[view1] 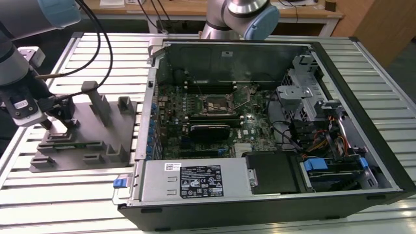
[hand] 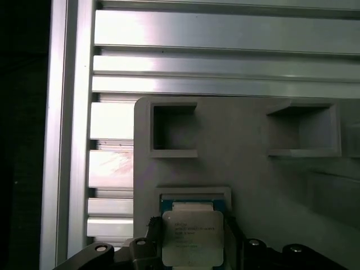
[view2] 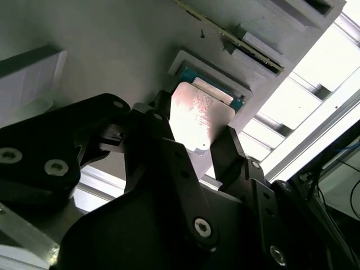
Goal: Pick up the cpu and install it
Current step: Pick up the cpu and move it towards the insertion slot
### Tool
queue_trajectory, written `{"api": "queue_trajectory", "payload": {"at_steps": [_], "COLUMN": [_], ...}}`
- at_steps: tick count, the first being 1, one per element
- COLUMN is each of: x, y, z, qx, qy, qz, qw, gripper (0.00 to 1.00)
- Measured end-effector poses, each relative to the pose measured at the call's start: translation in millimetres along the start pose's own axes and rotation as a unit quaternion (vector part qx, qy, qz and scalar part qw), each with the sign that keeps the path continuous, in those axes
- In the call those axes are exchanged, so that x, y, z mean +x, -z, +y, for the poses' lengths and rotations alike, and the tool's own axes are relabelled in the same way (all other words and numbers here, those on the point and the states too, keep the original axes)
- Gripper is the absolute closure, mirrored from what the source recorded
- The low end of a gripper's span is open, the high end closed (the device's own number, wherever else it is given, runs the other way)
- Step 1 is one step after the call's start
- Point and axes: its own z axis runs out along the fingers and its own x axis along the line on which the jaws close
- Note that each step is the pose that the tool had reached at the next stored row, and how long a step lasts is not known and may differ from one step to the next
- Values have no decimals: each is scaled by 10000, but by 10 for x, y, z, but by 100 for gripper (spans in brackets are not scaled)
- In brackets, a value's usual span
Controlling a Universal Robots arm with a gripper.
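Pinching cpu (view2: 198,109), claw (view2: 195,128), second wrist view; exterior view adds computer case (view1: 234,58).

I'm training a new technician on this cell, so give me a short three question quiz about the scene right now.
1. True or false: the pincer hangs over the motherboard socket.
2. The cpu has a top that is: A black, B silver, C gold.
3. In the exterior view, on which side of the computer case does the grey fixture stand?
Key: 1 false, the pincer is at the grey fixture, closed on the cpu; 2 B; 3 the exterior view's left.
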Motion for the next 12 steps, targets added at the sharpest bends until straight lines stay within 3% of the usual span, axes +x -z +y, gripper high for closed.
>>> {"api": "queue_trajectory", "payload": {"at_steps": [12], "x": [-4], "y": [166], "z": [8], "qx": [0], "qy": [0], "qz": [0], "qw": [10000], "gripper": [47]}}
